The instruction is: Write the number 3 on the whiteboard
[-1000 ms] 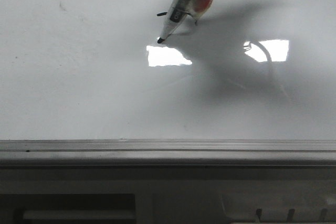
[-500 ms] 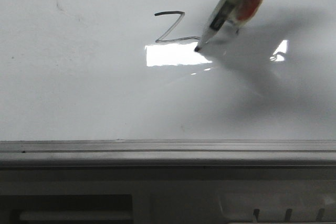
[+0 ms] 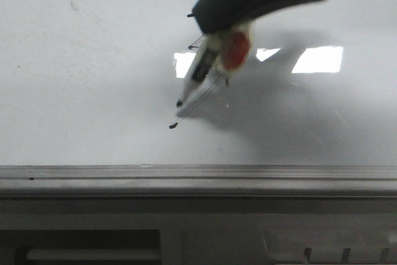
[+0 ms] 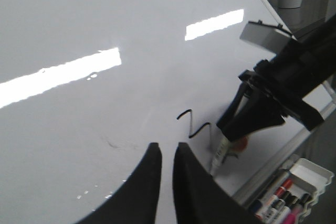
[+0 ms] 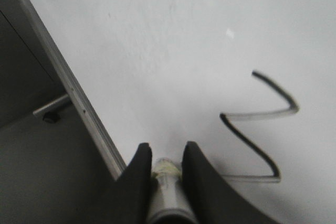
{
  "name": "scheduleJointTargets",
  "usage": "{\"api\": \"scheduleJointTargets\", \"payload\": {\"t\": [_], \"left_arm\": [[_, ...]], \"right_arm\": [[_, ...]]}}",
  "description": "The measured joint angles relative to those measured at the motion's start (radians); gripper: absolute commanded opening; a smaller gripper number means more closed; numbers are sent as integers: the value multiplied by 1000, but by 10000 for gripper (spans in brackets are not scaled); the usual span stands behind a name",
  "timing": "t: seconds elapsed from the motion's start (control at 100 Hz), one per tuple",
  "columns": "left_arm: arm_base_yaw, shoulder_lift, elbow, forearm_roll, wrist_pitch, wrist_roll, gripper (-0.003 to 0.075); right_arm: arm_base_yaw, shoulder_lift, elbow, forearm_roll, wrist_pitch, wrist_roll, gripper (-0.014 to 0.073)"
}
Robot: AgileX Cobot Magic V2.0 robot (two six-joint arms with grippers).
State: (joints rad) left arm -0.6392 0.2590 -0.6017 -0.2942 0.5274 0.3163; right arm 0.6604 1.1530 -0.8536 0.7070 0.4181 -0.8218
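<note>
Front view: right gripper (image 3: 214, 44) clamping marker (image 3: 195, 82), moved down-left since earlier; number 3 (image 5: 260, 124) longer; left gripper (image 4: 165, 153) near-closed, empty

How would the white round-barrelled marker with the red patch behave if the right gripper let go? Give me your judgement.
The white round-barrelled marker would probably roll, since its barrel looks cylindrical. The glossy white whiteboard looks smooth, so it would likely slide easily too. It seems stiff and light: the right gripper holds it at one end without visible sag.
</note>
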Motion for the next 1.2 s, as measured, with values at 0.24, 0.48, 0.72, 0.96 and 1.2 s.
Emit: {"api": "scheduleJointTargets", "payload": {"t": [0.24,0.48,0.72,0.96,1.2], "left_arm": [[0,196,-54,-252,109,173,435],[0,445,-192,-533,277,544,318],[0,598,-271,-591,370,618,318],[0,645,-300,-631,451,656,313],[0,649,-302,-634,449,660,313]], "right_arm": [[0,-122,-244,-15,306,-41,-49],[20,-120,-362,-36,525,-68,-49],[148,-120,-367,-37,538,-104,-49],[184,-119,-367,-47,482,-114,-49],[184,-119,-367,-37,482,-114,-49]]}}
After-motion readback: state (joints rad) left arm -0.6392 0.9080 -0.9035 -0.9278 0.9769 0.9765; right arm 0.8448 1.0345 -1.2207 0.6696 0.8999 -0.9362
